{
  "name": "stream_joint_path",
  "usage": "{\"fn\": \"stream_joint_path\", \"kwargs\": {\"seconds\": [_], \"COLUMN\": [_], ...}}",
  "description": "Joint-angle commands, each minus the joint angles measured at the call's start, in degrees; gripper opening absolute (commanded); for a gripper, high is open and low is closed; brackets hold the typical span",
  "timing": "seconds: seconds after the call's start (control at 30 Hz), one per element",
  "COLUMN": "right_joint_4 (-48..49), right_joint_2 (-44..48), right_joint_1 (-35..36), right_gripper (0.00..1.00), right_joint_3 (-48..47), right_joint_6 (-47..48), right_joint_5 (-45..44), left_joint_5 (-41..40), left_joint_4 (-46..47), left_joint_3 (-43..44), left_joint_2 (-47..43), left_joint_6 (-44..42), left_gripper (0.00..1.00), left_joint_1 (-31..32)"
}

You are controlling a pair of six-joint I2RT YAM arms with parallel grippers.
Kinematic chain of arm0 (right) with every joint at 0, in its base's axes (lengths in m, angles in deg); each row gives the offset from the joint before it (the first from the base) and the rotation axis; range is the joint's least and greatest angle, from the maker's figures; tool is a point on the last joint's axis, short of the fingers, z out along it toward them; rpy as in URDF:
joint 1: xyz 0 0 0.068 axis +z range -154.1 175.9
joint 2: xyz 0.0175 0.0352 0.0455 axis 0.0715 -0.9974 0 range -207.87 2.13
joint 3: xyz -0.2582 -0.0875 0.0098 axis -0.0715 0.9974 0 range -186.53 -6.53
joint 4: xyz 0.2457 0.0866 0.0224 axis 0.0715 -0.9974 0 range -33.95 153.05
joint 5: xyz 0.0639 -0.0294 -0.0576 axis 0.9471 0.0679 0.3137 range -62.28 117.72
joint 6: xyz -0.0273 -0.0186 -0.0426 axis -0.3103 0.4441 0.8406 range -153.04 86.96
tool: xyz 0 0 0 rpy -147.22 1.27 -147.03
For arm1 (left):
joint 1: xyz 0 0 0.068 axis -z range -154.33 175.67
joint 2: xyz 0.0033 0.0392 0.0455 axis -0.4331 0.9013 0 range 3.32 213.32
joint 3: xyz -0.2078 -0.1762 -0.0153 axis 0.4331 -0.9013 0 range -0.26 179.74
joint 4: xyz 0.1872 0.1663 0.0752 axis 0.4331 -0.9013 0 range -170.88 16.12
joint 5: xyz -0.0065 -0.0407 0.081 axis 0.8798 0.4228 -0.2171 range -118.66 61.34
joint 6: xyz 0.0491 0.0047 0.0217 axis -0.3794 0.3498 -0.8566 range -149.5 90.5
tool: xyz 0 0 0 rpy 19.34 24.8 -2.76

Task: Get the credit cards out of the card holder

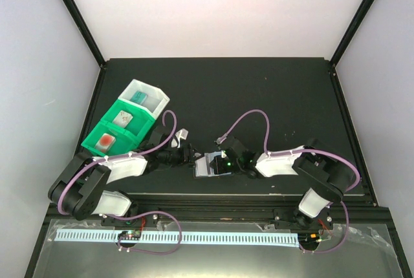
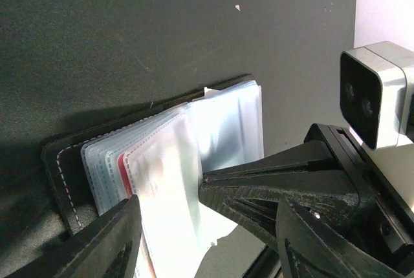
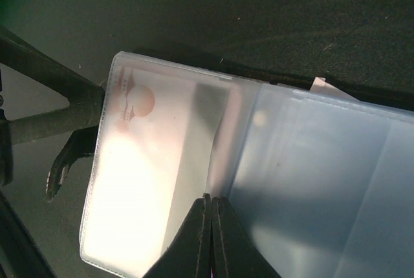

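Observation:
The black card holder lies open near the table's front edge, its clear pockets fanned upward. One raised pocket holds a pale credit card with a red round mark. My right gripper is shut, its tips pressed against the crease beside that pocket; no sheet shows between the fingers. My left gripper stands open astride the raised pocket, one finger by the holder's stitched edge. Seen from above, the left gripper and right gripper meet over the holder.
A green bin and a white bin stand at the left. A teal card, a pale card and a red-marked card lie in their compartments. The right wrist camera hangs close beside my left fingers.

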Motion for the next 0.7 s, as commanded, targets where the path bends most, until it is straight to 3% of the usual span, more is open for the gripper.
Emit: {"fn": "stream_joint_path", "kwargs": {"seconds": [0.0, 0.33, 0.67], "right_joint_4": [0.60, 3.31, 1.59], "right_joint_2": [-0.22, 1.38, 7.38], "right_joint_1": [0.28, 0.28, 0.23], "right_gripper": [0.04, 0.15, 0.26], "right_joint_3": [1.98, 2.36, 4.48], "right_joint_6": [0.62, -0.06, -0.21], "right_joint_5": [-1.46, 0.22, -3.56], "left_joint_5": [1.92, 4.91, 6.48], "left_joint_4": [1.74, 3.52, 5.54], "left_joint_3": [1.22, 2.35, 3.86], "left_joint_2": [-0.88, 0.66, 2.44], "left_joint_6": [-0.46, -0.20, 0.56], "left_gripper": [0.59, 0.60, 0.60], "left_joint_1": [-0.21, 0.63, 1.87]}}
